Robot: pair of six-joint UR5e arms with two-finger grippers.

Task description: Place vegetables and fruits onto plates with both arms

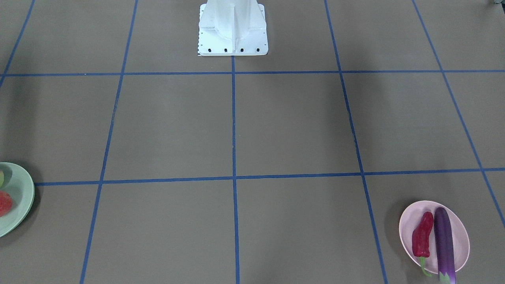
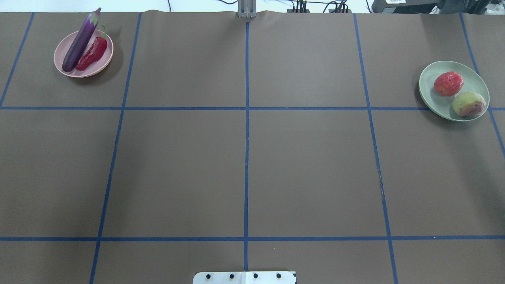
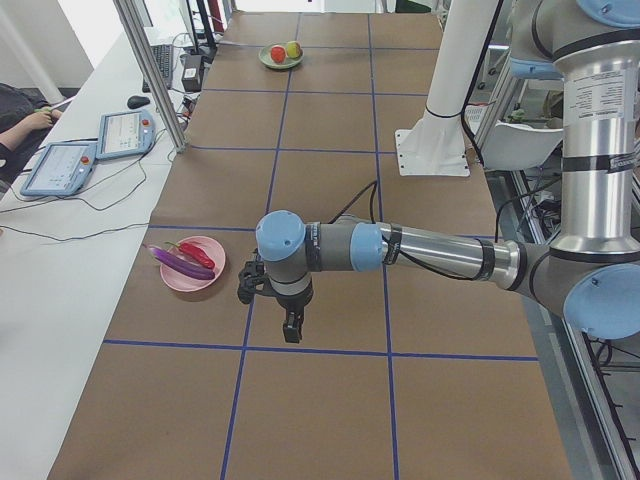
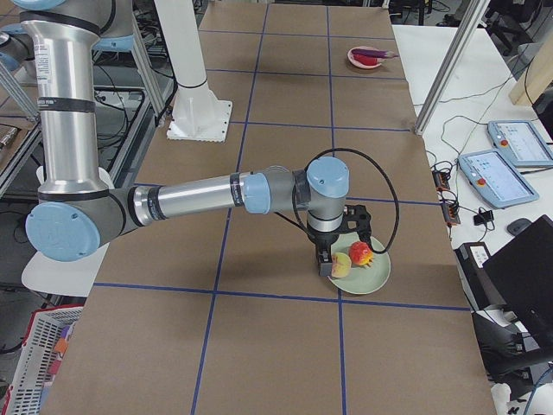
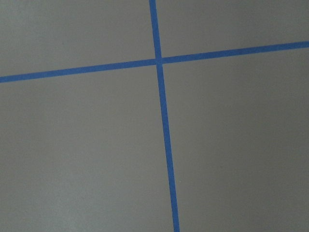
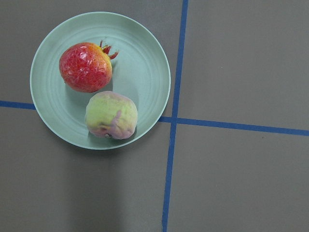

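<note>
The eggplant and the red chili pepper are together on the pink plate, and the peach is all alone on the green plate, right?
Not quite. The peach is not alone: a pomegranate sits beside it on the green plate, as the right wrist view shows. The eggplant and the chili pepper are indeed together on the pink plate.

On the brown table [image 1: 296, 126], a pink plate [image 1: 461, 240] at the near right holds a red chili pepper [image 1: 422, 235] and a purple eggplant [image 1: 444, 244] side by side, stems overhanging the rim. A mint green plate [image 1: 21, 197], cut off at the left edge, carries a pomegranate [image 1: 4, 203] and a sliver of peach [image 1: 1, 178]. A white pedestal [image 1: 232, 29] stands far back.
</note>
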